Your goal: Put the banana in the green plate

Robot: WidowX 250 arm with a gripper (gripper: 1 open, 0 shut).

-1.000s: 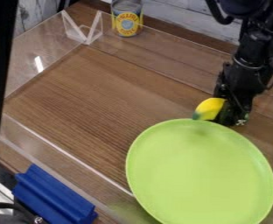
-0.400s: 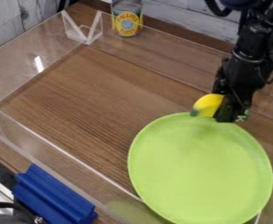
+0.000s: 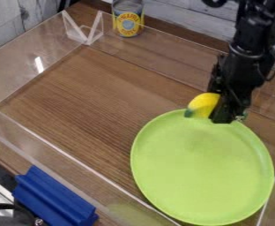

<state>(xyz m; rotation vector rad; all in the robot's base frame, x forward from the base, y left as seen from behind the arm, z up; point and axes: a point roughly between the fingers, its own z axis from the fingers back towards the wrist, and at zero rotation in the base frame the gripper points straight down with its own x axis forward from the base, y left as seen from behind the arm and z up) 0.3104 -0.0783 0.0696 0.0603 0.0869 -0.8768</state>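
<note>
Banana (image 3: 203,105) sits at the far rim of the green plate (image 3: 203,168), pinched in our closed claw (image 3: 219,110). If we travel too low, the fruit may catch that rim and shove the plate or twist loose. Our fingertips blur into dark shapes, and we cannot tell whether fruit and rim touch.

black hand (image 3: 218,108) pointing downward, shut
</note>
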